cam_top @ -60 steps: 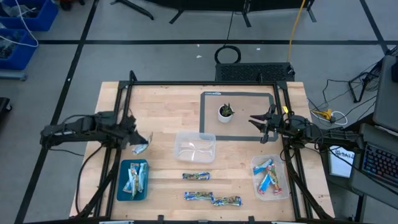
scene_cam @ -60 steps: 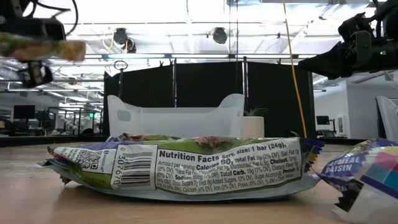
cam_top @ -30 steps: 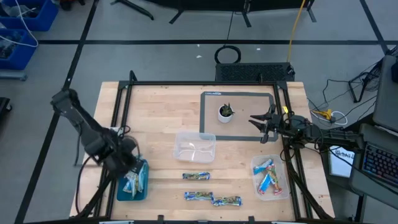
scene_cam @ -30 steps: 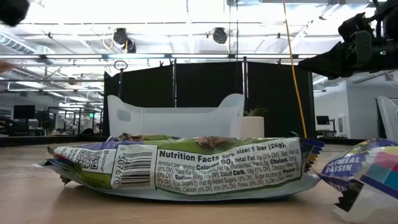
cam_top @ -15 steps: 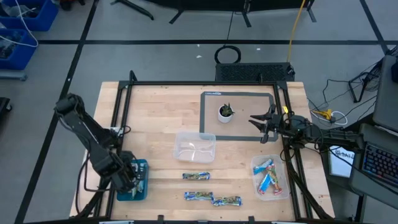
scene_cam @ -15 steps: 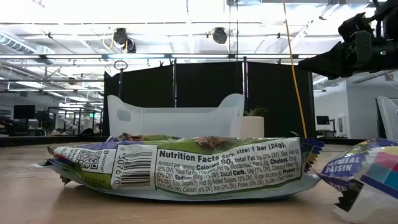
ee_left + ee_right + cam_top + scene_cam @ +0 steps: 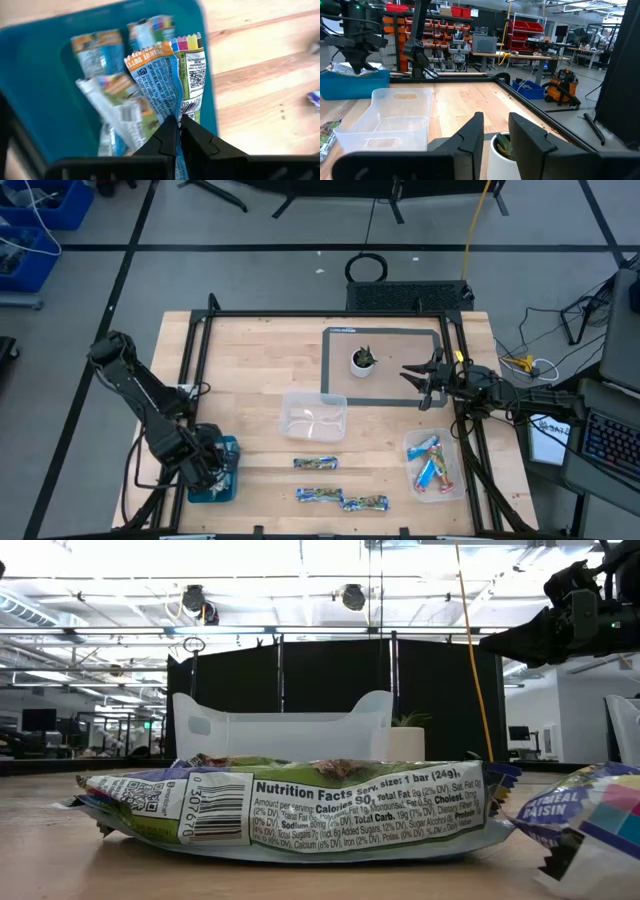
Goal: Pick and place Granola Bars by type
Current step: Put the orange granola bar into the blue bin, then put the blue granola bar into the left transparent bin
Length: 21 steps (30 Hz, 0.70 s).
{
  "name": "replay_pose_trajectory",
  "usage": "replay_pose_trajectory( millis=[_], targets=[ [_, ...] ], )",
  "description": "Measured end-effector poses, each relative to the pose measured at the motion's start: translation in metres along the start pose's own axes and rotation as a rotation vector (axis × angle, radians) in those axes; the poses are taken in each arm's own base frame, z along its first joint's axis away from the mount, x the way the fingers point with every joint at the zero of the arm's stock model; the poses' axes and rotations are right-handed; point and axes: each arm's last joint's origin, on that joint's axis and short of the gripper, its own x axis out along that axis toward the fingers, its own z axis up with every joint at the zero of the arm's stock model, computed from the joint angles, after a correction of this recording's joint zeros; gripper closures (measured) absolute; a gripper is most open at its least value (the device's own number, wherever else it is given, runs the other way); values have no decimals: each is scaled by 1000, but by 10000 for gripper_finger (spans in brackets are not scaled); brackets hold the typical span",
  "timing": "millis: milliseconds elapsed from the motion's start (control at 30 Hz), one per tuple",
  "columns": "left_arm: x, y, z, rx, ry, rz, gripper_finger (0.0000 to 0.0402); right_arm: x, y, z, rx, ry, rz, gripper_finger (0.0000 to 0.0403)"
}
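The left gripper (image 7: 208,467) is down in the blue tray (image 7: 227,446) at about 8 o'clock on the worktop (image 7: 260,360). In the left wrist view its jaws are nearly together, the tips pinching the end of a blue-and-orange bar (image 7: 156,80) that lies on top of the other bars (image 7: 102,95) piled in the tray (image 7: 40,65).

The right gripper (image 7: 428,383) hangs above the worktop at about 3 o'clock, beside the grey mat (image 7: 400,335) and its small plant pot (image 7: 362,361). Its jaws stand a little apart with nothing between them; the pot (image 7: 502,152) shows just past the fingers (image 7: 470,135).

A clear tub (image 7: 314,417) sits empty near the centre. Three patterned bars (image 7: 317,464) lie on the bare wood at about 6 o'clock, one above a pair that sit nearly end to end (image 7: 343,500). A second clear tub (image 7: 412,483) at about 4 o'clock holds blue and red bars (image 7: 432,465). In the low view a bar (image 7: 290,808) lies close to the lens, nutrition panel facing out.
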Motion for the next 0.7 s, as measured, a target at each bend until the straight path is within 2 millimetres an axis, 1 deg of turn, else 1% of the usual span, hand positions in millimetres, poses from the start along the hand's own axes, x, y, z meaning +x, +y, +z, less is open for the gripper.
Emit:
replay_pose_trajectory(
  millis=[267,400,600,700],
  targets=[
    [0,-1,0,30,-17,-26,382,0,0,0,0,0,0,321],
    [0,-1,0,30,-15,-27,366,0,0,0,0,0,0,321],
    [0,-1,0,31,-14,-16,329,0,0,0,0,0,0,321],
    [0,0,2,91,-39,-19,314,0,0,0,0,0,0,321]
  ],
)
